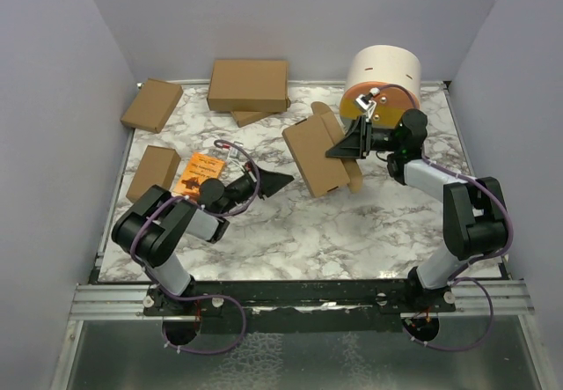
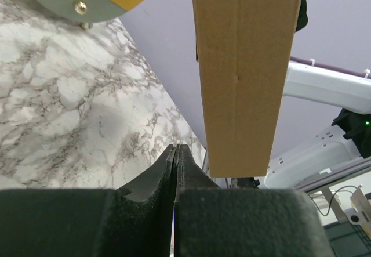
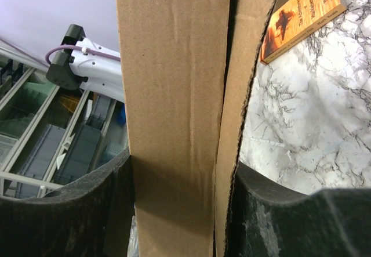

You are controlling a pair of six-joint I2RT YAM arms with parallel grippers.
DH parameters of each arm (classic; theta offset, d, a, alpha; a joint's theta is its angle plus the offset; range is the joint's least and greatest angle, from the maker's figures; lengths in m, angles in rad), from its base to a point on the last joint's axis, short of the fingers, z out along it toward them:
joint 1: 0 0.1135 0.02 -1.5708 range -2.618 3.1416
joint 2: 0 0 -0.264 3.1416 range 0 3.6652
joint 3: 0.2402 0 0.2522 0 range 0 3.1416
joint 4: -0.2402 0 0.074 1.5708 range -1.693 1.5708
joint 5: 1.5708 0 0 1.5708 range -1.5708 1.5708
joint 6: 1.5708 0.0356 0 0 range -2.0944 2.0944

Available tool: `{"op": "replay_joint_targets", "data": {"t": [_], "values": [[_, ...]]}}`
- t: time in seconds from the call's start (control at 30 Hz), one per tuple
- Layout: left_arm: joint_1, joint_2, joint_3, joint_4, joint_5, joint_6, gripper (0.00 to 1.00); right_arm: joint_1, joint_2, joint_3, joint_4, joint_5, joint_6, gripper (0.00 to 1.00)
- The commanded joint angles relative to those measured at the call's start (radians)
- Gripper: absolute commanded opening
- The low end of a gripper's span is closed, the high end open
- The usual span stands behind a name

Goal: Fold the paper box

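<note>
The paper box (image 1: 318, 150) is a partly folded brown cardboard carton held tilted above the middle of the marble table, with a flap sticking out at its right. My right gripper (image 1: 345, 150) is shut on its right side; in the right wrist view the cardboard (image 3: 174, 118) fills the space between both fingers (image 3: 272, 210). My left gripper (image 1: 283, 180) is shut and empty, well above the table left of the box. In the left wrist view its fingertips (image 2: 175, 152) meet just left of the lower end of the box's narrow face (image 2: 246, 71).
An orange booklet (image 1: 199, 172) lies by the left arm. Folded brown cartons sit at the back left (image 1: 152, 105), back middle (image 1: 248, 84) and left (image 1: 152, 172). A white roll on an orange disc (image 1: 381, 82) stands at the back right. Grey walls enclose the table.
</note>
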Motion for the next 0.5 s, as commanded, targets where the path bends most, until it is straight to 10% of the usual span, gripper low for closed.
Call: {"op": "replay_joint_targets", "data": {"t": [0.0, 0.47], "values": [[-0.047, 0.035, 0.041, 0.219, 0.024, -0.004, 0.0, -0.006, -0.011, -0.005, 0.02, 0.006, -0.012, 0.44], [-0.103, 0.062, 0.128, 0.037, -0.008, 0.052, 0.0, -0.007, -0.033, -0.007, -0.101, 0.02, -0.123, 0.44]]}}
